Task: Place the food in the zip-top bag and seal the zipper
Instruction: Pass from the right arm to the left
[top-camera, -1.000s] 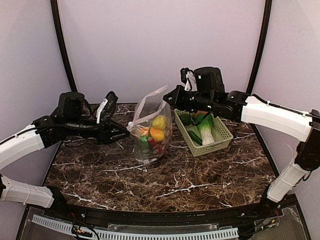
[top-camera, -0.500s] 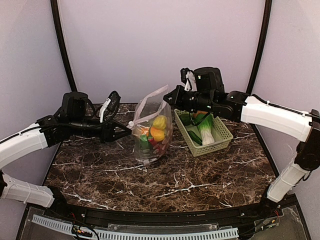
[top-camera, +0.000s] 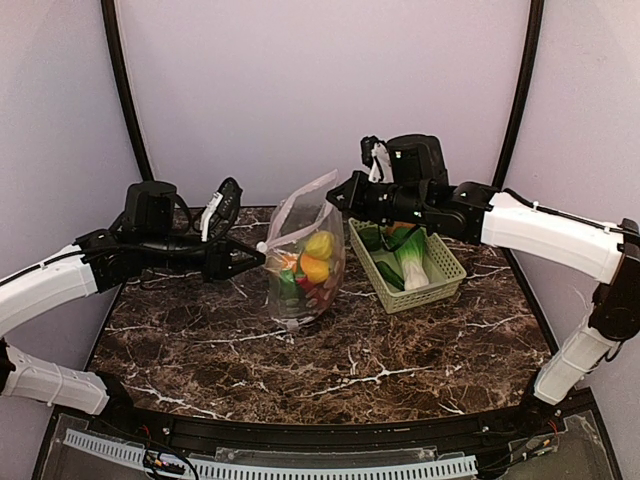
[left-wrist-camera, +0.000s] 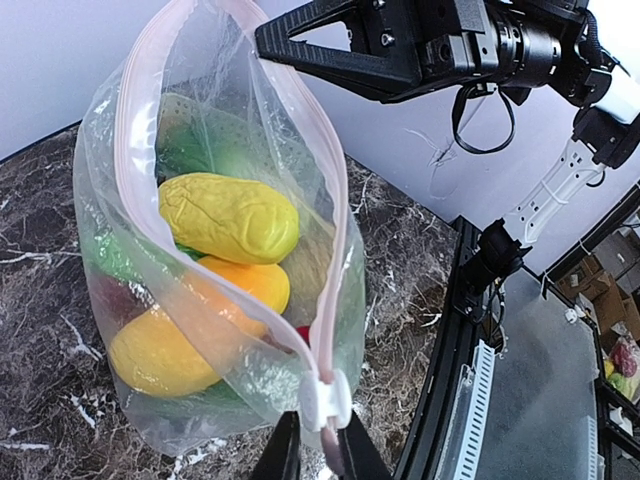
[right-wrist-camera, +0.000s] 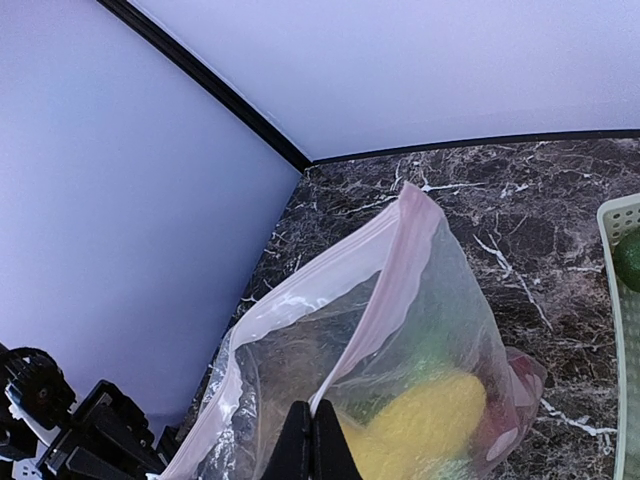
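The zip-top bag (top-camera: 305, 262) hangs upright over the table between both arms, its mouth gaping. Inside lies food: yellow corn (left-wrist-camera: 228, 215), an orange piece (left-wrist-camera: 185, 325), plus green and red bits. The pink zipper (left-wrist-camera: 138, 140) has its two strips apart, and they meet at a white slider (left-wrist-camera: 325, 400). My left gripper (left-wrist-camera: 320, 442) is open around the zipper's end just below that slider, at the bag's left corner (top-camera: 262, 250). My right gripper (right-wrist-camera: 313, 428) is shut on the opposite end of the mouth edge, seen from above as the right gripper (top-camera: 334, 198) at the bag's top right.
A pale green lattice basket (top-camera: 447, 268) stands right of the bag, under the right arm, holding a bok choy (top-camera: 411, 265) and a cucumber (top-camera: 388, 272). Purple walls close in the back and sides of the marble table (top-camera: 330, 360).
My left gripper has slid right to the bag's corner and its jaws are still open around the zipper end. The right arm and the bag have stayed put.
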